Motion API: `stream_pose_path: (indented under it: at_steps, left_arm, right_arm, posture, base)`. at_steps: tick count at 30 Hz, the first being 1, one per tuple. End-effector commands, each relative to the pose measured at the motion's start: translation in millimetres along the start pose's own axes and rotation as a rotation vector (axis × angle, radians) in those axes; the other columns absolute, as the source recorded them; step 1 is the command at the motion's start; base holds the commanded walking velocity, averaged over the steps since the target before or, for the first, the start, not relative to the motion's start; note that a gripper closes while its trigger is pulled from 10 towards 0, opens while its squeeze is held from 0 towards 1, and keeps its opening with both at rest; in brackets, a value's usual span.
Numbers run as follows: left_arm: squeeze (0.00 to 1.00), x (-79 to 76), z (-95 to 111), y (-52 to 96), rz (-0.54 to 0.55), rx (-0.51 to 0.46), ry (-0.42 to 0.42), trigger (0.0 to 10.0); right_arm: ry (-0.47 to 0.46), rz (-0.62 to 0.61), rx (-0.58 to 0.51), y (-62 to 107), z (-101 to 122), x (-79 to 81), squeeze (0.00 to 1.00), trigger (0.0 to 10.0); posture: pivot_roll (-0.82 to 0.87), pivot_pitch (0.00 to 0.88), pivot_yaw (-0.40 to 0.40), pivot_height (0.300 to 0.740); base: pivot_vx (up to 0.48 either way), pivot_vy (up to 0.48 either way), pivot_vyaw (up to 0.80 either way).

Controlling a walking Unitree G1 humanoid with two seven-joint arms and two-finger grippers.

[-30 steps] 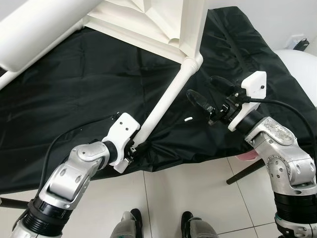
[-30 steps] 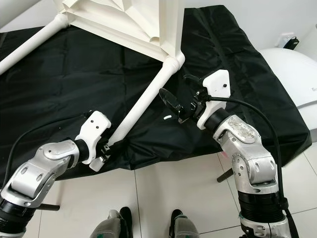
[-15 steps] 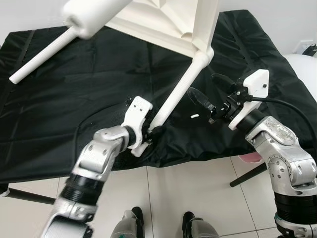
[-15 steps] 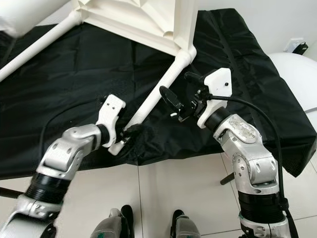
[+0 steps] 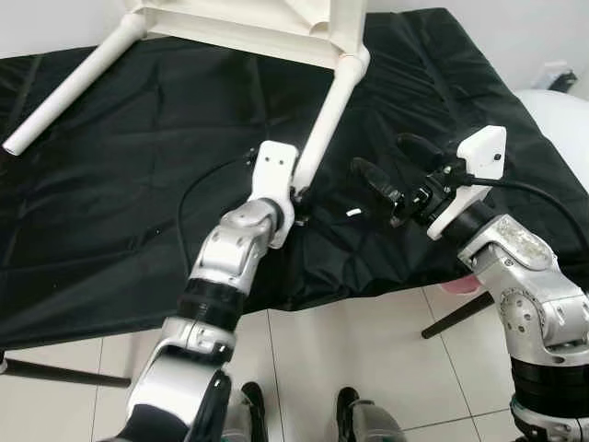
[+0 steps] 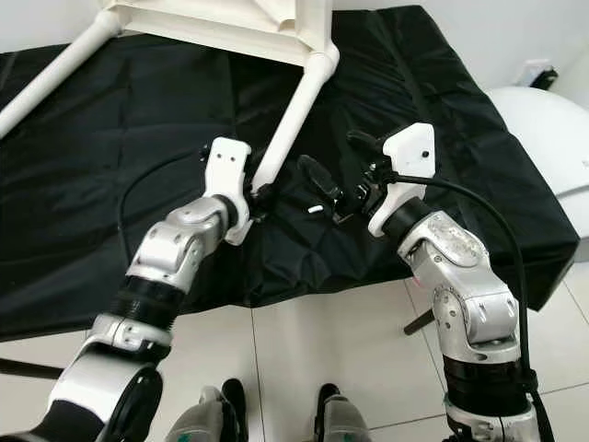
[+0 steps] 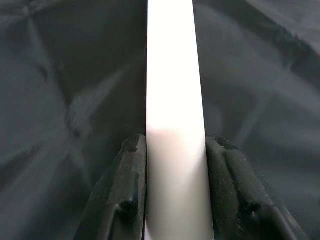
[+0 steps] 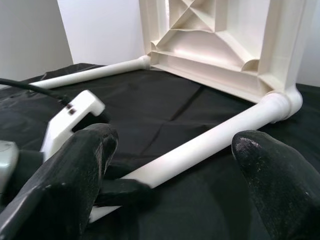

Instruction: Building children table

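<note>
A white plastic children's table (image 5: 276, 23) lies tipped over on the black cloth (image 5: 110, 184), its ribbed underside (image 8: 215, 35) facing me. One white leg (image 5: 322, 120) runs from the table's corner towards me. My left gripper (image 5: 296, 195) is shut on that leg's near end; the left wrist view shows the leg (image 7: 175, 100) clamped between both fingers (image 7: 131, 190). A second leg (image 5: 64, 97) stretches off to the left. My right gripper (image 5: 386, 180) hovers open just right of the held leg, above the cloth, with nothing between its fingers (image 8: 70, 185).
A small white piece (image 5: 354, 213) lies on the cloth between the two grippers. The cloth's front edge hangs over white floor tiles (image 5: 350, 350). At the far right stands a white rounded object (image 5: 557, 110). A dark support leg (image 5: 451, 319) slants below the cloth's right side.
My left arm has stretched forward and right while holding the leg's end, and the table has swung back and away. The right gripper stayed roughly where it was, open.
</note>
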State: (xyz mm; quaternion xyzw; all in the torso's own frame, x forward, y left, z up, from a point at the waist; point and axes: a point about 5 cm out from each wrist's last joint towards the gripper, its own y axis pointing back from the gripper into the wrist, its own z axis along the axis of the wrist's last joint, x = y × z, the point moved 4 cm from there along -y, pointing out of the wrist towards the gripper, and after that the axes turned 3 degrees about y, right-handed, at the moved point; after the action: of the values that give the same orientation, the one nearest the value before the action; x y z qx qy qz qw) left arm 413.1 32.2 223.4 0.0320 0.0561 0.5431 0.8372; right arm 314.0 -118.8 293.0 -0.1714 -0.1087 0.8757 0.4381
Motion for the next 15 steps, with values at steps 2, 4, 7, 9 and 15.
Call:
stream_pose_path:
  at_steps: [2, 4, 7, 9, 15]
  left_arm:
    - [0.0, 7.6, 25, -4.4, 0.135, -0.131, 0.019, 0.0]
    - [0.0, 4.5, 31, -8.1, 0.138, -0.142, 0.031, 0.0]
    - [0.0, 2.3, 35, -11.4, 0.165, -0.15, 0.045, 0.0]
    - [0.0, 1.0, 38, -14.3, 0.187, -0.156, 0.049, 0.0]
    - [0.0, -3.9, 44, -20.9, 0.216, -0.169, 0.068, 0.0]
  right_arm:
    - [-0.007, 0.008, -0.01, 0.9, 3, 3.8, 0.0, 10.0]
    - [-0.007, 0.005, -0.01, 1.2, 3, 3.7, 0.0, 10.0]
    - [-0.007, 0.0, -0.01, 1.5, 3, 3.5, 0.0, 10.0]
    - [-0.008, -0.003, -0.01, 1.6, 3, 3.5, 0.0, 10.0]
    - [-0.01, -0.01, -0.012, 2.0, 3, 4.3, 0.0, 10.0]
  posture:
    - [-0.1, 0.279, 0.003, 0.74]
    - [-0.11, 0.281, 0.006, 0.74]
    - [-0.11, 0.283, 0.01, 0.74]
    - [-0.11, 0.285, 0.014, 0.74]
    - [-0.11, 0.291, 0.026, 0.74]
  base:
    - [0.0, 0.0, 0.0]
    - [0.0, 0.0, 0.0]
    - [0.0, 0.0, 0.0]
    - [0.0, 0.0, 0.0]
    - [0.0, 0.0, 0.0]
